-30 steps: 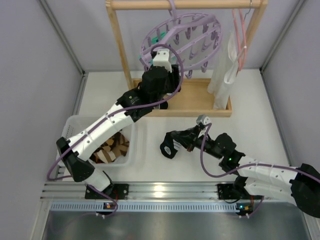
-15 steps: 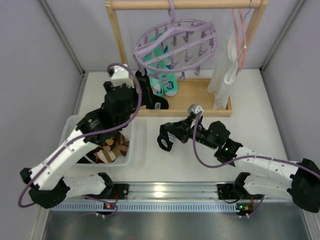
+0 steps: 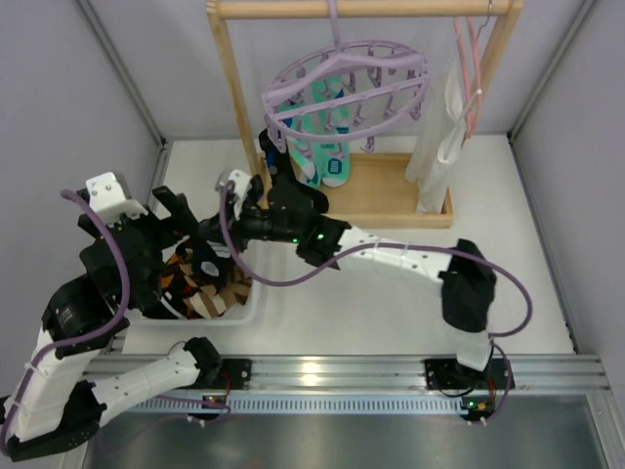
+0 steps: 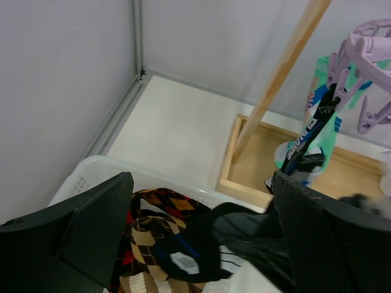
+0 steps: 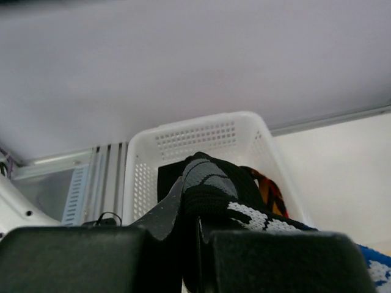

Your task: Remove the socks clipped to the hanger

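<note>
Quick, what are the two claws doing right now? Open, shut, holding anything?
Left gripper: open, holding nothing.
Right gripper: closed on a dark sock.

My right gripper (image 5: pixel 197 235) has its two black fingers pressed together on a black knitted sock with grey and white marks (image 5: pixel 208 183), and the fabric bunches up just above my fingertips. Straight ahead, beyond the sock, stands a white perforated plastic basket (image 5: pixel 195 140). A piece of orange-and-black patterned fabric (image 5: pixel 267 190) shows inside it, just right of the sock.
</note>
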Robot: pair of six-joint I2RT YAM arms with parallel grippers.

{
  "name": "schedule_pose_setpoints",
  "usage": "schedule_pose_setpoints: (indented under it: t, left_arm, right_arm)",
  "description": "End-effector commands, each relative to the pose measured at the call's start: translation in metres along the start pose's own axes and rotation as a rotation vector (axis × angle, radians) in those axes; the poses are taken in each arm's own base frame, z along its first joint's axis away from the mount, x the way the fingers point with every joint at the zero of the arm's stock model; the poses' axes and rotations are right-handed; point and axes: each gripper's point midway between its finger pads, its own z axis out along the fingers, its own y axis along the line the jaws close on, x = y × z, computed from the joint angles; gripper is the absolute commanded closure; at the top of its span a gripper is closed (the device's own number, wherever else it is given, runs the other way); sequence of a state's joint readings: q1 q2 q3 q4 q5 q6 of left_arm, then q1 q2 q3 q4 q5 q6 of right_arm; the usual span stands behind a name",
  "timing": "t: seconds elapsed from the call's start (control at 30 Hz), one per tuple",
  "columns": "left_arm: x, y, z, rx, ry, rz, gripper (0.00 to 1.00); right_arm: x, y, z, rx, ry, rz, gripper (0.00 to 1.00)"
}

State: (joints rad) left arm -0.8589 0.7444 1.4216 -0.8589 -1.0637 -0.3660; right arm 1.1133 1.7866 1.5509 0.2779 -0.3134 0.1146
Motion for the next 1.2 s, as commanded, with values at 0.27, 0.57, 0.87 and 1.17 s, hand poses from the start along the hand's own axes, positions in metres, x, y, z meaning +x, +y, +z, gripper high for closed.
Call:
schedule_pose_setpoints:
  t: [0.27, 0.57, 0.87, 1.17]
  left_arm:
    - [-0.006, 0.054, -0.016, -0.117, -0.077, -0.081, 0.01]
    - [0.037, 0.045, -0.004, -0.138, -0.032, -0.037, 0.01]
    - [0.042, 0.054, -0.006, -0.158, -0.045, -0.075, 0.01]
    - [0.042, 0.025, -0.005, -0.019, -0.001, -0.106, 0.01]
  right_arm:
    - [0.216, 0.039, 0.098, -0.195, 0.366, 0.251, 0.99]
    - [0.206, 0.036, 0.084, -0.183, 0.348, 0.270, 0.59]
    - [0.126, 0.042, 0.044, -0.183, 0.254, 0.183, 0.21]
    - [0.096, 0.015, -0.025, -0.055, 0.190, 0.155, 0.01]
